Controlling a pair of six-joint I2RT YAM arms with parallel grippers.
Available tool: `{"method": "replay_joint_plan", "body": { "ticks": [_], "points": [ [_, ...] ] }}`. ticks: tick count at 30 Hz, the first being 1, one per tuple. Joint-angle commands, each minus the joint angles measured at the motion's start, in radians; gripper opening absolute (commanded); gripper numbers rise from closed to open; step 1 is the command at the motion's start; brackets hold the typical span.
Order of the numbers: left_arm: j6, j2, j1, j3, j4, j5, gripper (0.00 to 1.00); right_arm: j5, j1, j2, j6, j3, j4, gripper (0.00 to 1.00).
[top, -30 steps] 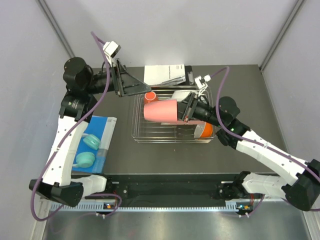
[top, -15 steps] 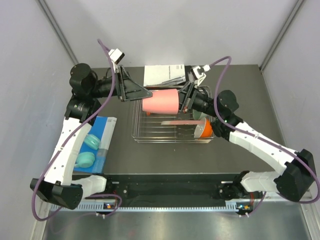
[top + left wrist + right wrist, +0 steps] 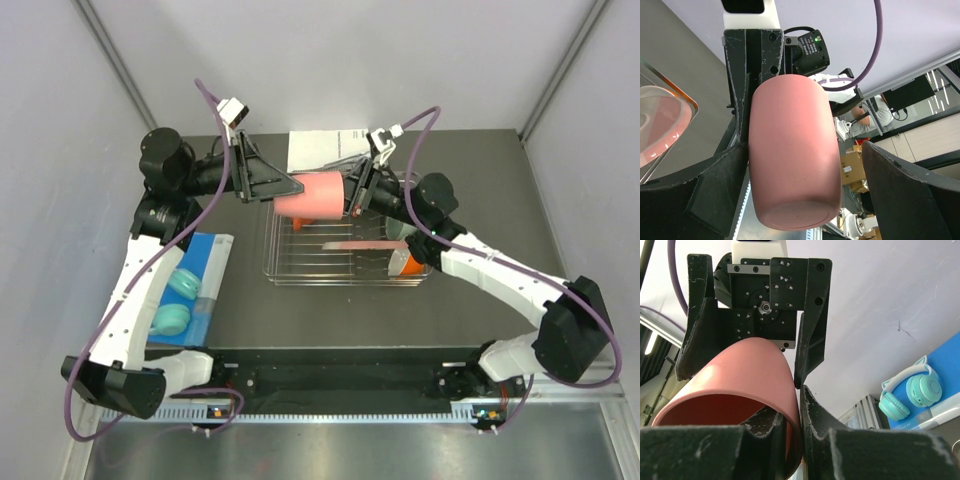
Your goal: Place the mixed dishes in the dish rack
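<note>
The small pink handleless cup [image 3: 312, 195] hangs on its side in the air over the far left part of the silver wire dish rack [image 3: 300, 268]. My right gripper [image 3: 352, 192] is shut on the cup's rim, one finger inside and one outside, as the right wrist view [image 3: 796, 405] shows on the cup [image 3: 735, 370]. My left gripper [image 3: 293, 187] is open, its jaws on either side of the cup's base end [image 3: 792, 150]; one finger [image 3: 725, 175] lies against the cup, the other stands apart. A pale pink plate [image 3: 355, 244] and an orange dish [image 3: 410, 262] sit in the rack.
Two teal headphone pieces [image 3: 172, 300] lie on a blue sheet [image 3: 205, 255] at the left. A white printed paper [image 3: 330, 148] on a black board lies behind the rack. Grey walls close in the far side and both sides.
My right gripper has carried the pink cup up and toward the far left. My left gripper has barely moved, and its open jaws now flank the cup's base.
</note>
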Motion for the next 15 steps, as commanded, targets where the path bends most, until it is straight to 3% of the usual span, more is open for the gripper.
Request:
{"method": "replay_joint_plan", "body": {
  "ticks": [1,15],
  "points": [
    [-0.017,-0.034,-0.007,-0.02,0.051,0.031,0.99,0.005,-0.017,0.009,0.003,0.075,0.09,0.0],
    [0.009,-0.048,-0.013,-0.07,0.084,0.026,0.99,0.017,-0.02,0.044,0.022,0.12,0.124,0.0]
  ]
}}
